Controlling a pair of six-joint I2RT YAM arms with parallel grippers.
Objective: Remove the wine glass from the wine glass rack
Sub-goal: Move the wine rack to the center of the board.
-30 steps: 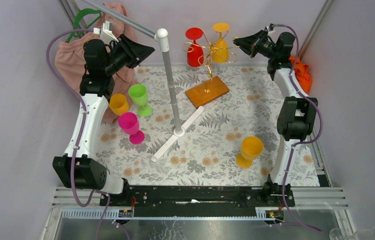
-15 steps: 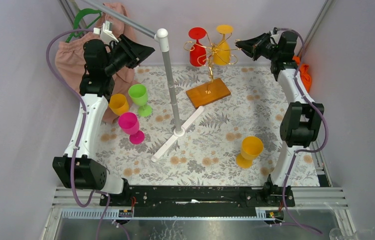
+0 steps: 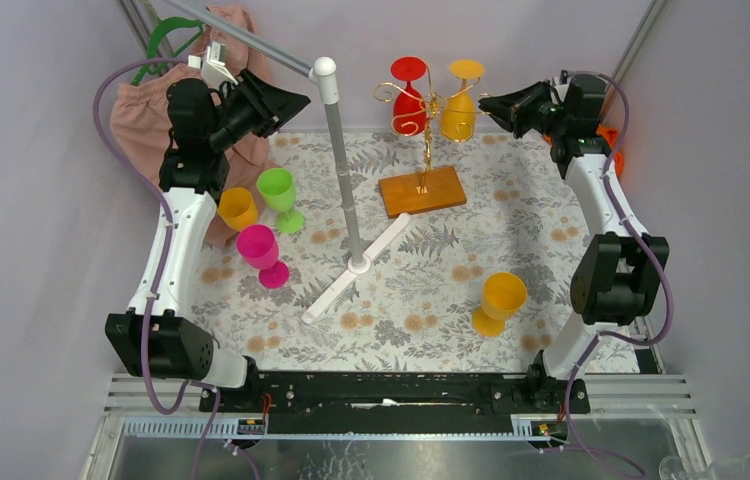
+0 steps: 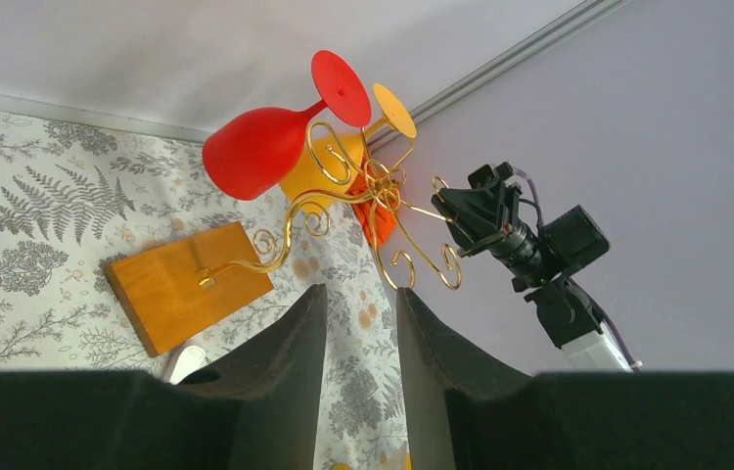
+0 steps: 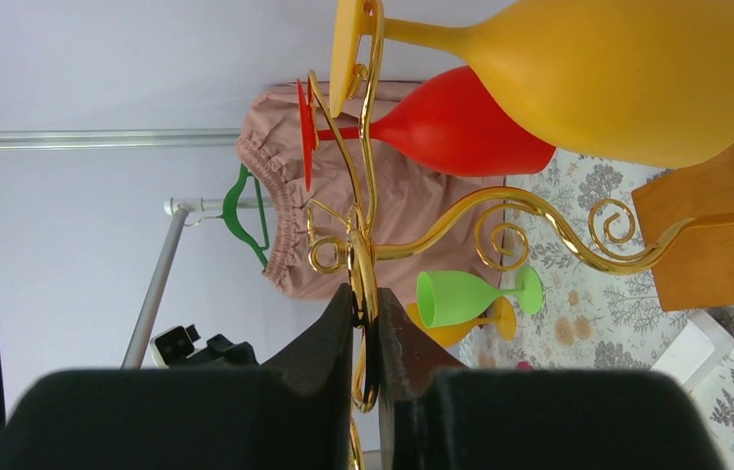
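The wine glass rack [image 3: 429,108], gold wire on an orange-brown wooden base [image 3: 421,192], stands at the back of the floral mat. A red wine glass [image 3: 409,102] and a yellow wine glass [image 3: 459,115] hang upside down from its arms. My right gripper [image 3: 488,100] is at the rack's right side. In the right wrist view that gripper [image 5: 365,294] is shut on a gold wire scroll, with the yellow glass [image 5: 618,78] and red glass [image 5: 461,122] just beyond. My left gripper [image 3: 301,100] hovers high at the left, open and empty [image 4: 361,289], pointing towards the rack [image 4: 373,191].
A white-and-grey pole stand [image 3: 343,180] with a white cross foot [image 3: 351,270] rises mid-table. Green [image 3: 277,190], orange [image 3: 238,208] and pink [image 3: 259,248] glasses stand at the left, a yellow one [image 3: 501,298] at the front right. Pink cloth [image 3: 141,110] hangs at the back left.
My right gripper has moved mostly towards the front, holding the wire, and the rack came with it. The rack stayed upright and its base slid and turned. The left arm stayed still.
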